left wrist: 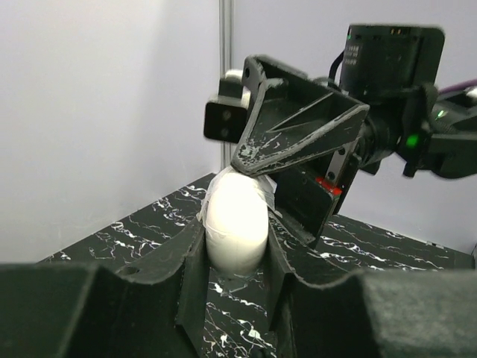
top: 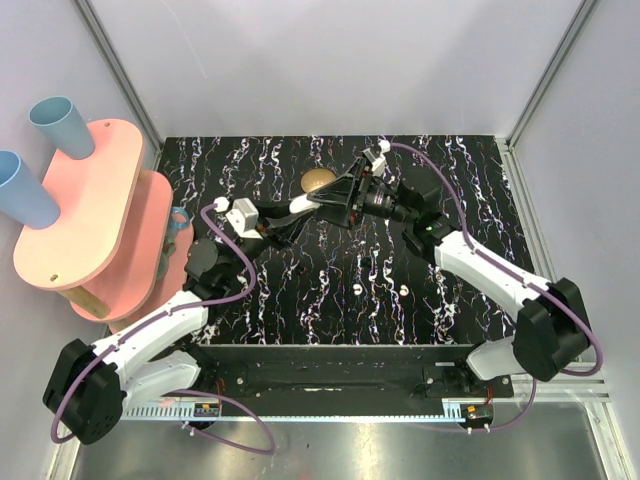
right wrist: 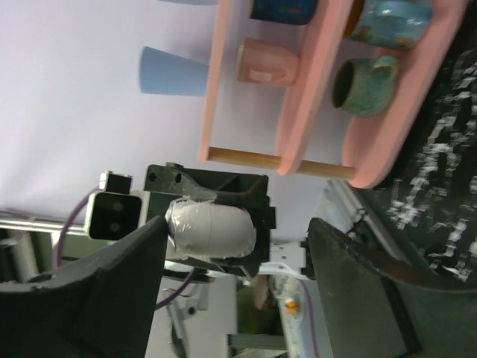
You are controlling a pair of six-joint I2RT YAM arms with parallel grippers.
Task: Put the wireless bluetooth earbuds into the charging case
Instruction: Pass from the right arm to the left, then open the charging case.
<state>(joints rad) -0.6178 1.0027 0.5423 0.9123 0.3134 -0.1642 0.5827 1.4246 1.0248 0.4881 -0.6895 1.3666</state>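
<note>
The white charging case (left wrist: pixel 235 220) is gripped between the fingers of my left gripper (left wrist: pixel 235 250) and held in the air above the black marbled table. In the top view my left gripper (top: pixel 307 205) meets my right gripper (top: pixel 347 193) over the back middle of the table, and the case shows between them. My right gripper (right wrist: pixel 238 224) is open. One of its fingers (left wrist: pixel 298 134) rests against the case's upper end (right wrist: pixel 212 227). Two tiny white earbuds (top: pixel 360 290) (top: pixel 403 290) lie on the table in front of the grippers, apart from each other.
A brass bowl (top: pixel 318 181) stands just behind the grippers. A pink three-tier shelf (top: pixel 90 215) with blue cups (top: pixel 60 125) and mugs (right wrist: pixel 365 86) stands off the table's left edge. Metal frame posts rise at the back corners.
</note>
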